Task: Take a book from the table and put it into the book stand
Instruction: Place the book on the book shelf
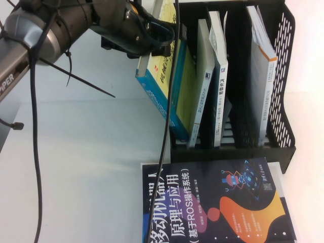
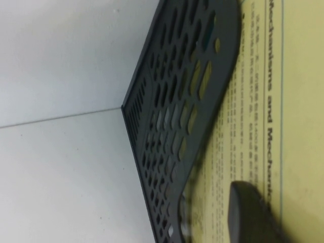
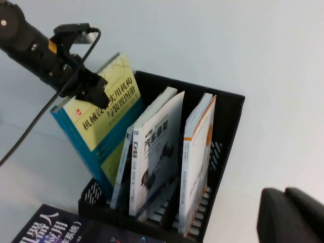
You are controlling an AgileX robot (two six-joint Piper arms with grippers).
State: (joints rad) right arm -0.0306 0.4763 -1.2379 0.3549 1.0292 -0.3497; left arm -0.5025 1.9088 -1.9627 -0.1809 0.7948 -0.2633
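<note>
My left gripper (image 1: 161, 38) is shut on the top edge of the book (image 1: 162, 71), which has a yellow-green cover and a teal spine. It holds the book tilted, with the lower end inside the leftmost compartment of the black book stand (image 1: 283, 91). In the left wrist view one finger (image 2: 248, 217) presses on the book's cover (image 2: 263, 91) beside the stand's perforated wall (image 2: 177, 101). The right wrist view shows the left gripper (image 3: 91, 88), the book (image 3: 98, 131) and the stand (image 3: 228, 116). My right gripper (image 3: 296, 217) is shut and empty, off to the stand's side above the table (image 1: 91, 152).
Thin white books (image 1: 202, 76) (image 1: 260, 66) stand in the other compartments. A dark navy book (image 1: 223, 202) with orange and purple shapes lies flat on the table just in front of the stand. The left arm's cable (image 1: 167, 126) hangs across the view.
</note>
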